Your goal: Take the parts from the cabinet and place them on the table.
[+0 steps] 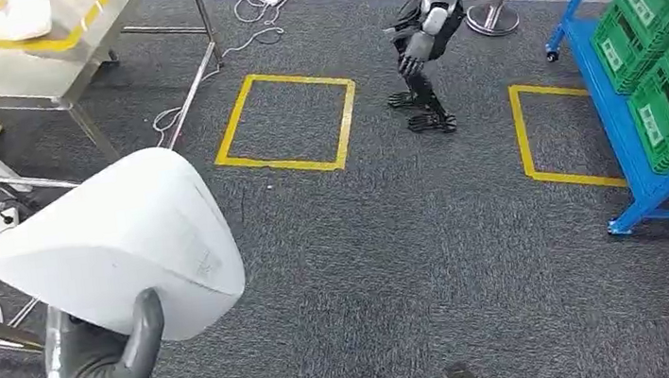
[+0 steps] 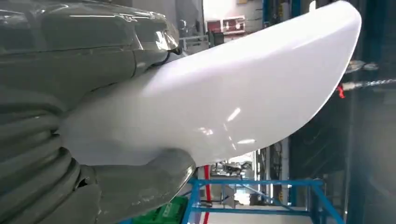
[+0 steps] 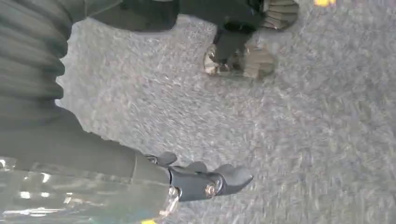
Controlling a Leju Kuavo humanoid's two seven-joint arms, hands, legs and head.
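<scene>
While gripping part [image 1: 118, 242], left hand [image 1: 94, 368] raised.

The left hand [image 1: 103, 363] is matte grey, with a thick rounded thumb and a ribbed cover. On the right hand [image 3: 140, 172], a grey ribbed cover, dark fingers [image 3: 224, 177] and a small silver screw are seen.

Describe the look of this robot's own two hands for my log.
The left hand has a thick matte grey thumb and grey palm; close up it shows a grey ribbed cover and a glossy clear film over its back. The right hand has a grey ribbed cover, darker fingers and a small metal screw.
</scene>
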